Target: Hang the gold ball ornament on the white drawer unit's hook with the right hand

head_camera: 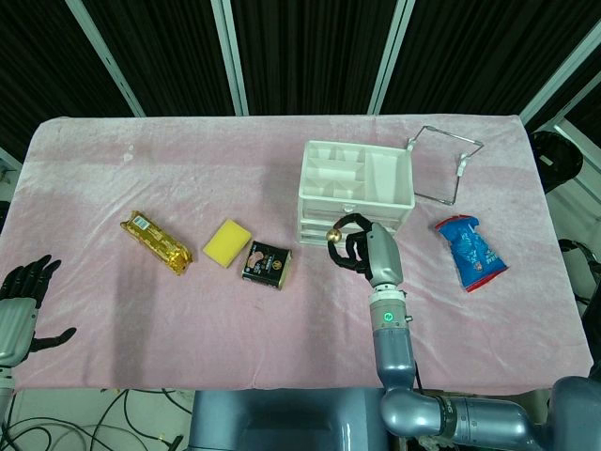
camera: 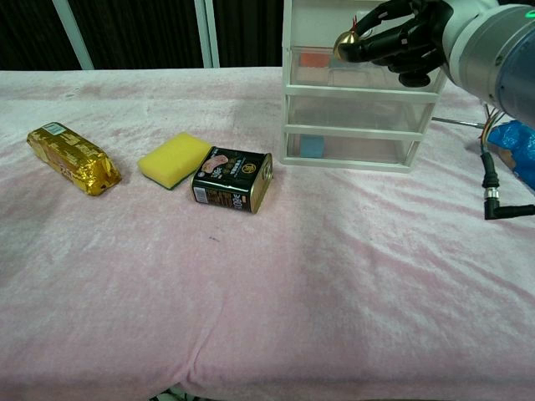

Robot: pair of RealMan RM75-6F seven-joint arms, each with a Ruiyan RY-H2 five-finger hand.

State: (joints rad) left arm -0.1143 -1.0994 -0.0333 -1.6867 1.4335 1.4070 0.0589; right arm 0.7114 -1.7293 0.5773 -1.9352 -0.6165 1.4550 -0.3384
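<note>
My right hand (head_camera: 355, 244) pinches the gold ball ornament (head_camera: 333, 235) just in front of the white drawer unit (head_camera: 357, 183). In the chest view the gold ball ornament (camera: 346, 43) sits at the fingertips of the right hand (camera: 405, 40), level with the white drawer unit's (camera: 359, 109) top drawer. The hook on the unit cannot be made out. My left hand (head_camera: 21, 301) rests open at the table's left front edge, away from everything.
A gold snack packet (head_camera: 157, 243), a yellow sponge (head_camera: 226, 243) and a dark tin can (head_camera: 268, 263) lie left of the drawer unit. A blue snack bag (head_camera: 470, 250) lies to its right, a wire stand (head_camera: 446, 162) behind it.
</note>
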